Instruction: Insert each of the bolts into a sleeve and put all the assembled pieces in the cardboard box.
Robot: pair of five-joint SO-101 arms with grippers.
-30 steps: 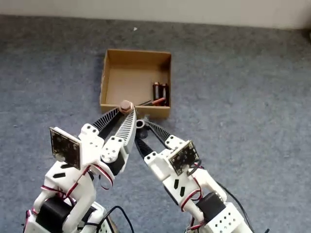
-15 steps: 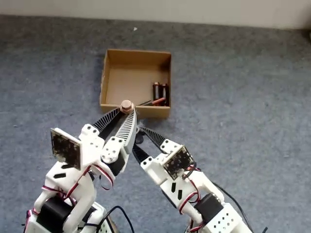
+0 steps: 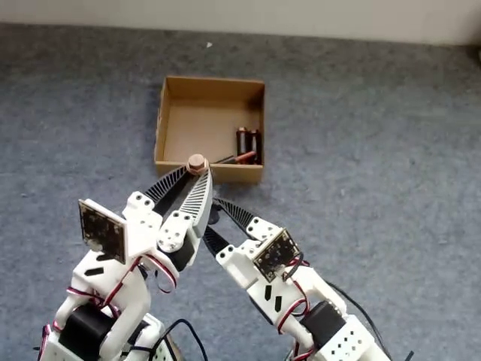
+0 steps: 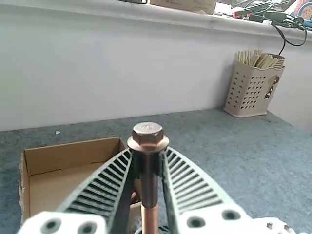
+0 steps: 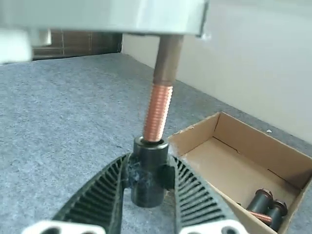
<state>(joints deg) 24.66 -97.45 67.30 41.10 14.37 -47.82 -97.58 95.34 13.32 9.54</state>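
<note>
My left gripper [image 3: 197, 173] is shut on a copper bolt [image 4: 148, 139], held upright just in front of the cardboard box [image 3: 209, 81] with its hex head [image 3: 197, 163] on top. Below it, my right gripper [image 5: 150, 170] is shut on a black sleeve [image 5: 149, 178]. The bolt's threaded tip [image 5: 157, 113] sits in the sleeve's mouth. In the high view the right gripper [image 3: 213, 215] lies under the left one's fingers. Two assembled pieces [image 3: 248, 141] and a third piece [image 3: 237, 158] lie in the box's right side.
Grey carpet covers the table on all sides of the box. A white wall runs behind the box [image 4: 73, 148], and a beige slotted holder [image 4: 251, 85] stands far off by that wall.
The right gripper has drawn back and in under the left gripper, bringing the sleeve beneath the bolt. The left gripper has stayed in place with the bolt.
</note>
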